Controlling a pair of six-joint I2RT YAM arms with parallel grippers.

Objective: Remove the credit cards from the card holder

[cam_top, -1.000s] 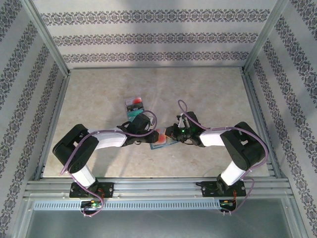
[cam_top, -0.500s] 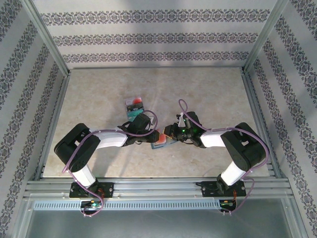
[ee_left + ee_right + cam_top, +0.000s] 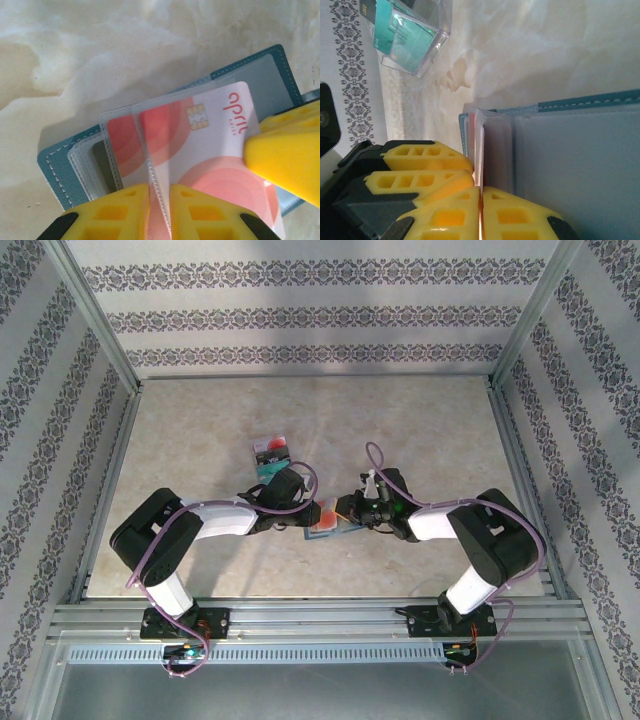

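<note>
The blue-grey card holder (image 3: 336, 531) lies open on the table between my two grippers, its stitched border (image 3: 54, 166) and clear pockets facing up. A white credit card with red circles (image 3: 215, 127) sits among the clear pockets. My left gripper (image 3: 159, 194) (image 3: 300, 516) is closing on the stitched edge of a clear pocket. My right gripper (image 3: 481, 191) (image 3: 347, 512) is shut on the thin edge of the white-and-red card, and one of its fingers (image 3: 286, 155) covers the card's right side. A dark card (image 3: 101, 161) shows in a pocket further left.
A clear plastic box (image 3: 270, 450) holding a teal card (image 3: 402, 37) and a red-marked card stands just behind the left gripper. Bare marble tabletop (image 3: 430, 430) lies beyond. Metal frame rails and patterned walls close in the table.
The right gripper has stayed almost in place at the holder's edge. The left gripper and the holder have hardly moved.
</note>
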